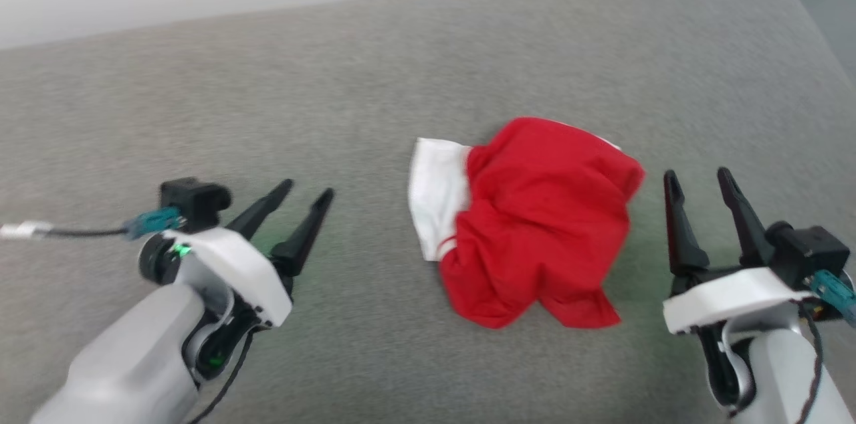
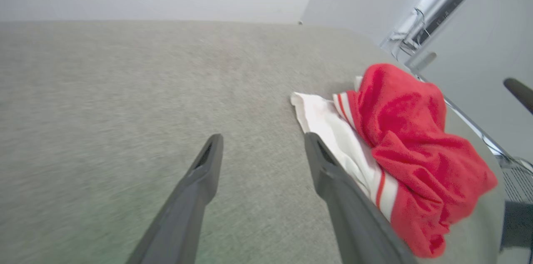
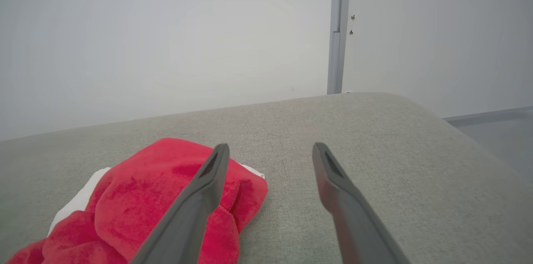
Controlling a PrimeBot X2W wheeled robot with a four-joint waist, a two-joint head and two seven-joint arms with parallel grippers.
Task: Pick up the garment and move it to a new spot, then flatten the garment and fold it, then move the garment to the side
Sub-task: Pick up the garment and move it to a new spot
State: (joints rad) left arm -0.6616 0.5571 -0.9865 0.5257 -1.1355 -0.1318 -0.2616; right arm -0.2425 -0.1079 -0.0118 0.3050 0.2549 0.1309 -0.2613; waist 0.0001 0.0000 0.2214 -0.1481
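1. the garment (image 1: 542, 223), a crumpled red soft t-shirt with a white sleeve, sits bunched on the grey fabric cushion (image 1: 334, 63), nearer its right edge.
2. left gripper (image 1: 306, 188) and right gripper (image 1: 697, 173) both wide open, empty.
3. i'd say flattening's next: pinch opposite edges, spread.

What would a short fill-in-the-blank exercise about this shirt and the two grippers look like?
1. The crumpled garment has a white sleeve and a ____ body.
2. It lies on the grey cushion between the left gripper and the right gripper, nearer the ____ one.
3. Both grippers' fingers are ____, holding nothing.
Missing words: red; right; open.
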